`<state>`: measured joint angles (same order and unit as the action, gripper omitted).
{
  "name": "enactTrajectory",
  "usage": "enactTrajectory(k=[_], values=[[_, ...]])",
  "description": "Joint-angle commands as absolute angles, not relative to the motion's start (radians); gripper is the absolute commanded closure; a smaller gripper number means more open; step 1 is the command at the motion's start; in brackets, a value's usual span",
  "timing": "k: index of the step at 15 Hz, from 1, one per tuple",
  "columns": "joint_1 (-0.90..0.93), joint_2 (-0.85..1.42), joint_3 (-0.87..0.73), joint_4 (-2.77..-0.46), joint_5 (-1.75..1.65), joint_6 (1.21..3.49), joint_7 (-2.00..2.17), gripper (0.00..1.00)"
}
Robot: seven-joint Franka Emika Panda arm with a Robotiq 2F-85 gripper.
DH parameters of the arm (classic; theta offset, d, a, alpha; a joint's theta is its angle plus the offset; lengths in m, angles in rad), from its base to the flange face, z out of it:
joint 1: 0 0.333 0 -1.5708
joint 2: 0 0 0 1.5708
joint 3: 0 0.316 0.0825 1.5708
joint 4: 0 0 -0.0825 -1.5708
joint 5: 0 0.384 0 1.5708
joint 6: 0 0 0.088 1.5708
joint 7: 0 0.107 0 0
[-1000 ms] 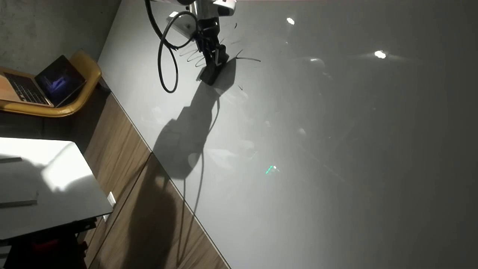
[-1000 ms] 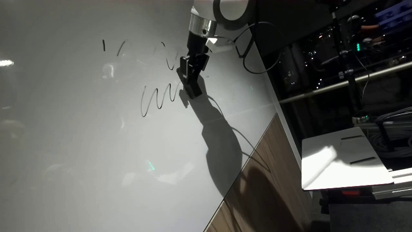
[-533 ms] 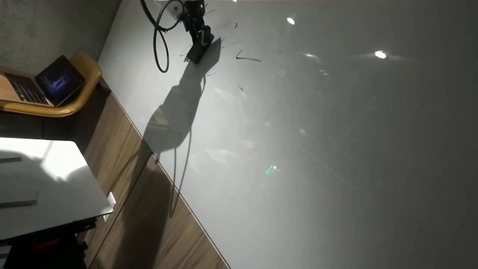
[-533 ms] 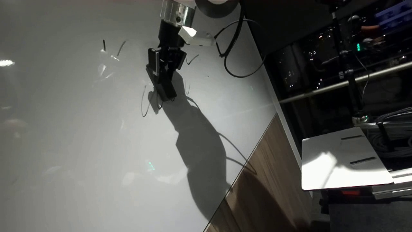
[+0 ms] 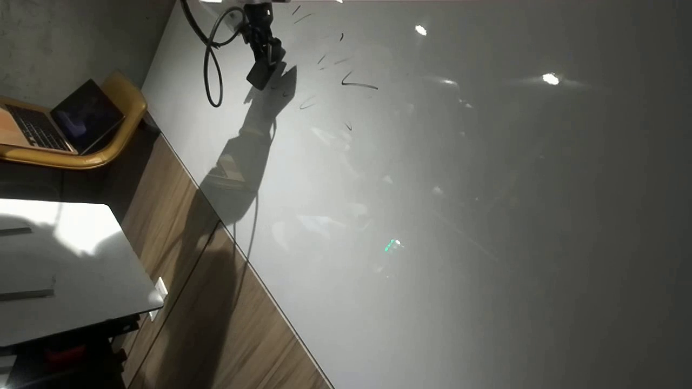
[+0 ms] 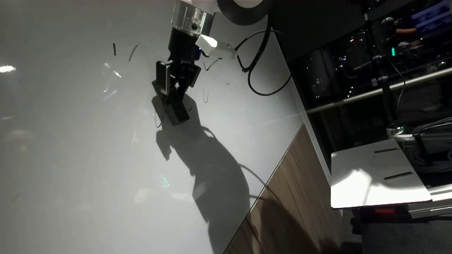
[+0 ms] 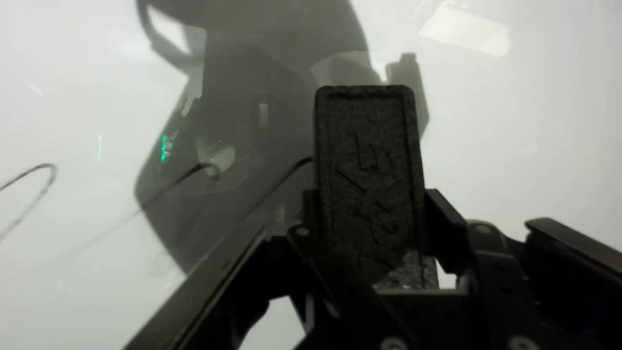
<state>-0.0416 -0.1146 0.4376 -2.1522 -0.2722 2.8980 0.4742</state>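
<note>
In the wrist view the end effector (image 7: 373, 221) is gripping a dark block (image 7: 369, 131), its two fingers pressing against the block's long sides. The block is showing a speckled face, with a groove running just inside its edge and irregular lines crossing its middle. It is hanging over a glossy pale board (image 5: 459, 302), and whether it is touching the board the views are not making clear. To its left in the wrist view, thin black strokes (image 7: 197, 168) are curving over the board, one of them disappearing behind the block's left edge. A broad shadow (image 7: 272, 58) is spreading behind the block. In both exterior views the block is tilting at a slant; an angular mark (image 5: 357, 84) and two short dashes (image 6: 114, 49) are lying well apart from it. A black cable (image 6: 263, 46) is looping near the end effector. Wood panels (image 5: 281, 329) are running along the board's edge, and in an exterior view an open laptop (image 5: 86, 116) is resting on a yellow chair (image 5: 86, 161).
</note>
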Motion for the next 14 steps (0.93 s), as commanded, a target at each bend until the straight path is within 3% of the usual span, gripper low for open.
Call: enactTrajectory(k=[1, 14], values=[[-0.014, -0.118, 0.472, -2.182, -0.278, 2.938, 0.495, 0.71], [-0.066, 0.065, 0.54, -1.976, -0.771, 2.881, 0.793, 0.71]])
